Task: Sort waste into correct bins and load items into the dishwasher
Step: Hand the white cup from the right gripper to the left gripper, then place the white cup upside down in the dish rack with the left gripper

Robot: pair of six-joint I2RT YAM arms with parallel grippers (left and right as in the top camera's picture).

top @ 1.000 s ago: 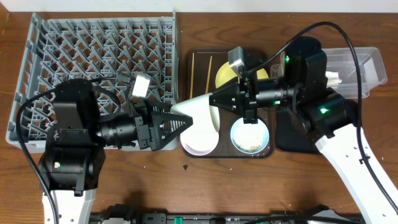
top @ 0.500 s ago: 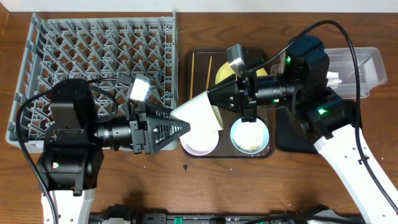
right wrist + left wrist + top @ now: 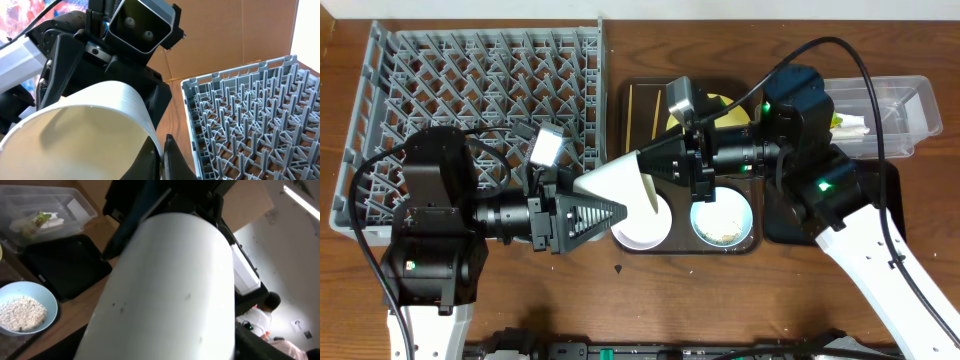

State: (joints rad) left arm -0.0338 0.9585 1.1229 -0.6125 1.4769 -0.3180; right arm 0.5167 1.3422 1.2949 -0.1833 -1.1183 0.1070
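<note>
A small white cup [image 3: 618, 186] hangs on its side between both arms, above the brown tray's left edge. My right gripper [image 3: 644, 168] is shut on the cup's rim; the right wrist view shows the fingers [image 3: 162, 150] pinching the cup's wall [image 3: 80, 130]. My left gripper [image 3: 612, 211] is open, with its jaws [image 3: 165, 350] on either side of the cup's body [image 3: 170, 280]. The grey dish rack [image 3: 470, 70] lies far left and also shows in the right wrist view [image 3: 250, 110].
The brown tray [image 3: 638, 95] holds a white bowl [image 3: 638, 232], a light blue bowl [image 3: 723, 222] with rice scraps, the yellow plate [image 3: 677, 122] and chopsticks [image 3: 631, 110]. The clear tub [image 3: 895, 105] holds the napkin [image 3: 857, 126] and the sachet [image 3: 837, 120]. The black tray [image 3: 782, 228] lies under the right arm.
The right arm has carried the cup leftward and deeper between my left jaws. The left gripper has risen slightly and is closing.
</note>
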